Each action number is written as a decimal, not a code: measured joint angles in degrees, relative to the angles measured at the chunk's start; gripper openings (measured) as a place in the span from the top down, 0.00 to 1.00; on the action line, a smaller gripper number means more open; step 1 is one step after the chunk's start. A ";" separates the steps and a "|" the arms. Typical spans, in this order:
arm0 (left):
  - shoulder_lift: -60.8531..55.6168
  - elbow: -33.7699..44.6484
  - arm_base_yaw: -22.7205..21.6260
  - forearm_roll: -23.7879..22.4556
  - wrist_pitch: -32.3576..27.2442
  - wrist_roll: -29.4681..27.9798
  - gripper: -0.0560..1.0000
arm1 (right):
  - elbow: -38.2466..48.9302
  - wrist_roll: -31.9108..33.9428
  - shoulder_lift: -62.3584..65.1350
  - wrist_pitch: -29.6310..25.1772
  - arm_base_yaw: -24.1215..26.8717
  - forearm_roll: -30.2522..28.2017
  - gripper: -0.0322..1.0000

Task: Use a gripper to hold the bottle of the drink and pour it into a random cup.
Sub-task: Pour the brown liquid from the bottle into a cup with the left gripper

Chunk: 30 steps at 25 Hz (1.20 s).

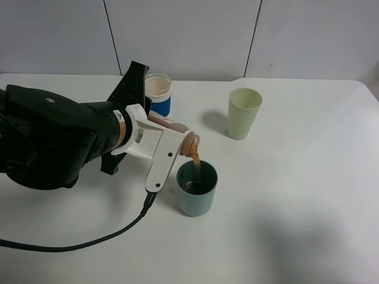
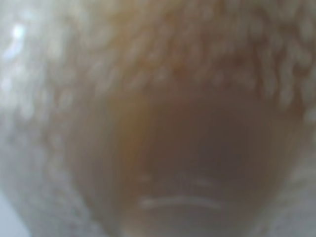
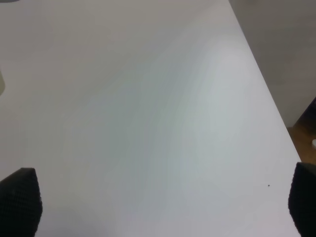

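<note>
Mid-frame, the left white plastic claw [image 1: 161, 151] clamps the small clear pink-labelled bottle [image 1: 185, 137], tipped above the short teal plastic cup [image 1: 196, 200]; dark brown drink [image 1: 196, 167] streams in. Pouring step; next calls for righting the bottle before overflow; the right claw [image 3: 163, 207] stands apart

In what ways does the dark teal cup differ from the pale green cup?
The dark teal cup is shorter and darker; the pale green cup is taller and lighter. Brown drink streams into the teal cup; the pale one stands apart, receiving nothing. Both stand upright.
</note>
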State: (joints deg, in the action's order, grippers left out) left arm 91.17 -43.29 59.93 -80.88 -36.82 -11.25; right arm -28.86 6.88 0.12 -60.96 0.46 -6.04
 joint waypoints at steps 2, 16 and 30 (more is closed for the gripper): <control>0.00 0.00 0.00 -0.07 -0.12 0.00 0.63 | 0.00 0.00 0.00 0.00 0.00 0.00 0.00; 0.00 0.00 0.00 -1.48 -0.29 -0.82 0.63 | 0.00 0.00 0.00 0.00 0.00 0.00 0.00; 0.00 0.00 1.20 -2.66 -1.75 -3.25 0.63 | 0.00 0.00 0.00 0.00 0.00 0.00 0.00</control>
State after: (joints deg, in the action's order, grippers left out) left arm 91.17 -43.29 61.12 -83.54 -38.57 -14.50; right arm -28.86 6.88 0.12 -60.96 0.46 -6.04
